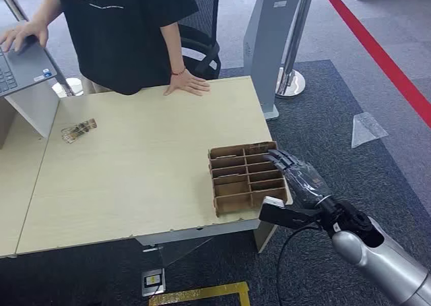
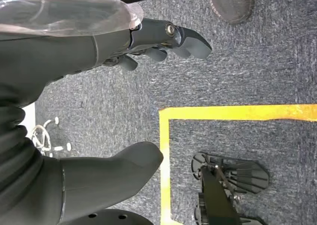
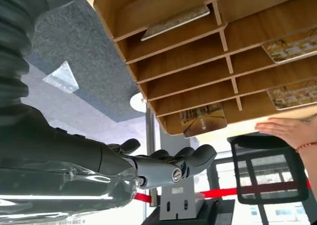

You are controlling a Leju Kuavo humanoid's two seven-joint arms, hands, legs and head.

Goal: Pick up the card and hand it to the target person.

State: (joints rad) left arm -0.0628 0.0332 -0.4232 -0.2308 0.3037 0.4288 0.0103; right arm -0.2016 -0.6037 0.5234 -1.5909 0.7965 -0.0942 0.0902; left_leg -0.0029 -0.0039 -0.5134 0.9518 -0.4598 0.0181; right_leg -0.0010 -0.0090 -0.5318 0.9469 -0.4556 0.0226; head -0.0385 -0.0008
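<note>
A card (image 1: 79,129) lay near the bench's (image 1: 142,178) left edge, with bare bench between it and the slotted tray (image 1: 245,176) at the right edge, which seemingly held other cards. The right hand (image 1: 297,174) hovered beside the tray, fingers (image 3: 186,160) loosely extended and empty. The left hand (image 2: 112,46) hung empty over carpet.

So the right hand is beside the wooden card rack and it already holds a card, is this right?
Not quite. The right hand is beside the wooden card rack, but it holds no card: in the right wrist view its fingers are bare, and the cards sit in the rack's slots.
</note>
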